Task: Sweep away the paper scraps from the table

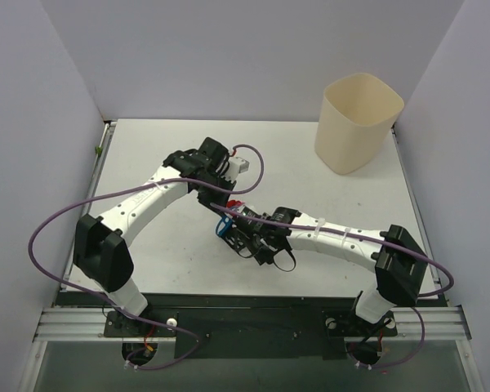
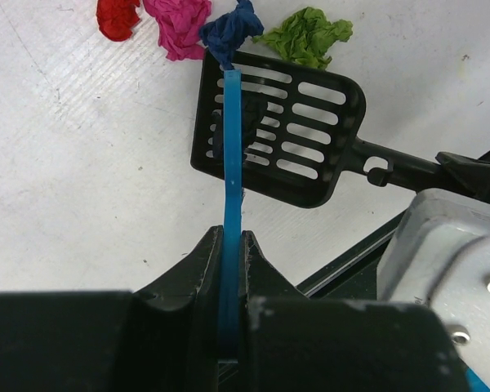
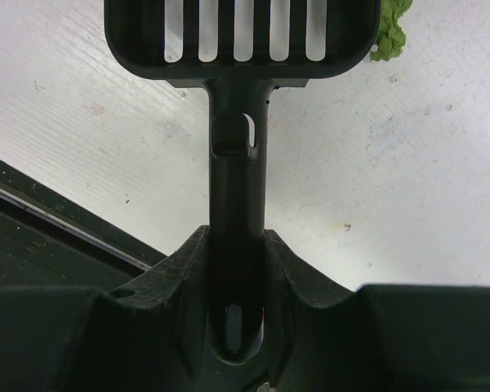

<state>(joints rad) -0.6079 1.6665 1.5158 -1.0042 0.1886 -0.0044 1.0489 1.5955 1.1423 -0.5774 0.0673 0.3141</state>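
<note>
My left gripper is shut on the thin blue hand brush, seen edge-on. Its far end reaches over the left part of the black slotted scoop. Paper scraps lie on the white table beside the scoop: red, pink, dark blue and green. My right gripper is shut on the scoop's handle, with the green scrap at the scoop's right corner. In the top view both grippers meet mid-table around the brush and scoop.
A tall beige bin stands at the table's back right. Lilac walls close in the table on three sides. A metal rail runs along the near edge by the arm bases.
</note>
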